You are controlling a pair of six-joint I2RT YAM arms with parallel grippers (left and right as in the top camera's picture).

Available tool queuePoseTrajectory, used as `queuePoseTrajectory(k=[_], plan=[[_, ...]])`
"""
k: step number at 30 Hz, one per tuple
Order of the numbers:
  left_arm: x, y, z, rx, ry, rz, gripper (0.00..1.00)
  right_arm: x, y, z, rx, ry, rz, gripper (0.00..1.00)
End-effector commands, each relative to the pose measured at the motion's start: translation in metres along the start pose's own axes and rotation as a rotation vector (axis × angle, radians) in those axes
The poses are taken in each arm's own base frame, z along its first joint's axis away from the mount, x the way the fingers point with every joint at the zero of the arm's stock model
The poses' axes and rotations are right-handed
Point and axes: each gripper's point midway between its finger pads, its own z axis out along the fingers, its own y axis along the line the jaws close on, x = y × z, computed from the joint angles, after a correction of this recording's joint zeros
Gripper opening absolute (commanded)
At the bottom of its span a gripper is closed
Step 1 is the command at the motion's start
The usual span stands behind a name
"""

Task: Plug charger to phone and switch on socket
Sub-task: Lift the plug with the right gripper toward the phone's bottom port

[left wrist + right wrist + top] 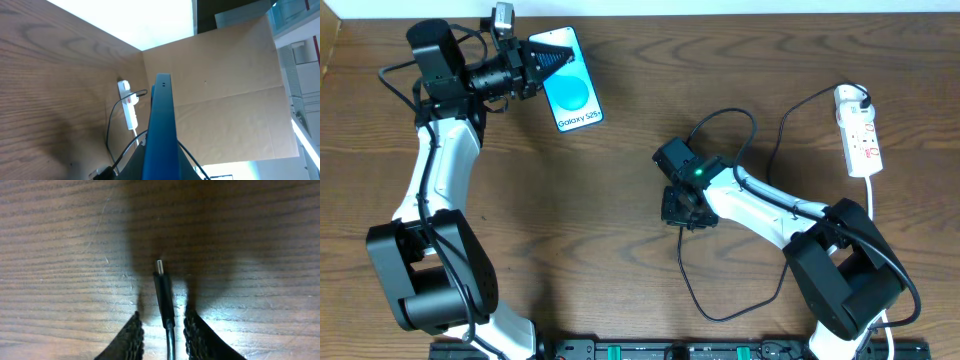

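The phone (572, 85), blue screen with "Galaxy" lettering, is at the table's back left with my left gripper (548, 58) shut on one end. In the left wrist view the phone (161, 120) shows edge-on between the dark fingers. The charger is a thin black cable (685, 270) looping across the table's right half. Its plug tip (160, 269) lies flat on the wood. My right gripper (162, 322) is low over the table and straddles the plug. Its ribbed fingers (134, 335) stand a little apart from the cable on both sides. The white socket (858, 130) lies far right.
The socket (129, 102) with its cords also shows in the left wrist view, in front of a brown cardboard wall (225, 90). A black rail (670, 350) runs along the table's front edge. The right gripper (682, 205) sits mid-table.
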Motion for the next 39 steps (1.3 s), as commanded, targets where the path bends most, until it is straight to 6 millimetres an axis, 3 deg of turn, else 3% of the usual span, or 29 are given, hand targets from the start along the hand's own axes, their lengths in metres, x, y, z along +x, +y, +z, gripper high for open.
queuePoseTrajectory(k=[1,6,8,15,18,22,25,27,36,39], plan=[[0.001,0.0,-0.002,0.007,0.005,0.014,0.06,0.001,-0.004,0.005,0.01,0.011,0.006,0.21],[0.001,0.0,-0.002,0.007,0.005,0.014,0.07,-0.003,-0.007,0.004,0.007,0.005,0.02,0.11],[0.001,0.0,-0.002,0.007,0.005,0.014,0.07,-0.005,-0.008,0.004,0.006,0.003,0.03,0.01],[0.001,0.0,-0.002,0.007,0.005,0.014,0.07,-0.014,-0.009,0.002,-0.05,0.028,0.06,0.01],[0.001,0.0,-0.002,0.007,0.005,0.014,0.07,-0.025,0.005,-0.004,-0.189,0.049,-0.007,0.01],[0.001,0.0,-0.002,0.006,0.004,0.014,0.07,-0.048,0.037,-0.025,-0.471,0.032,-0.116,0.01],[0.001,0.0,-0.002,0.006,0.004,0.014,0.07,-0.072,0.065,-0.059,-0.739,-0.033,-0.229,0.01],[0.001,0.0,-0.002,0.006,0.004,0.014,0.07,-0.078,0.075,-0.075,-0.843,-0.05,-0.271,0.01],[-0.004,0.003,0.01,-0.028,-0.032,0.028,0.07,-0.064,0.111,-0.145,-1.222,-0.085,-0.573,0.01],[-0.007,-0.004,0.012,-0.013,-0.037,0.033,0.07,-0.064,0.112,-0.148,-1.239,-0.081,-0.579,0.01]])
